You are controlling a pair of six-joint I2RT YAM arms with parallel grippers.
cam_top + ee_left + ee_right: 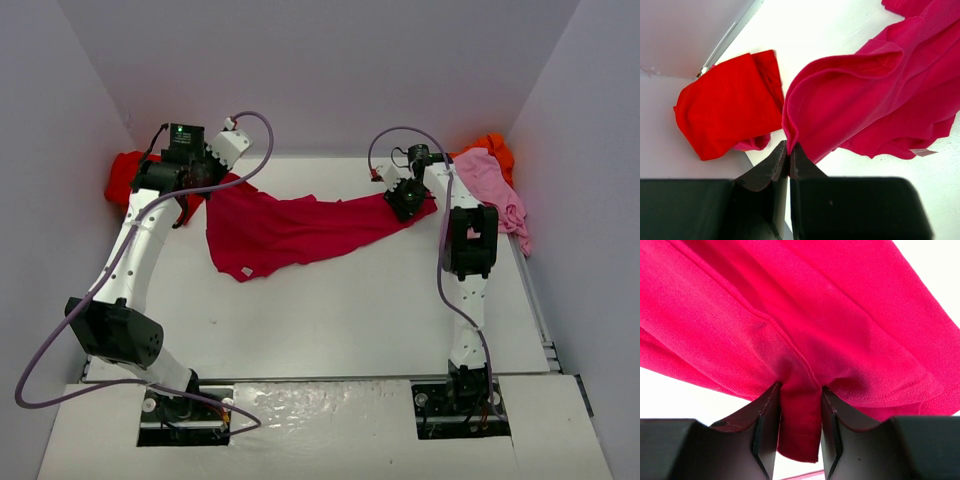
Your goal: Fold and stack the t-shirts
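Spread shirt (pixel 300 228) central, folded shirt (pixel 125 175) far left, shirt heap (pixel 490 180) far right

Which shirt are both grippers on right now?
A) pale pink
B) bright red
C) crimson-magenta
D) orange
C: the crimson-magenta shirt stretches between the arms, with a fold pinched in the left gripper and another in the right gripper. The bright red shirt lies apart, untouched.

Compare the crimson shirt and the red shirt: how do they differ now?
The crimson shirt is stretched between the left gripper and right gripper; the red shirt lies folded small in the far-left corner. The crimson shirt is pinched at both ends; the red shirt is ungripped. Both are soft cloth.
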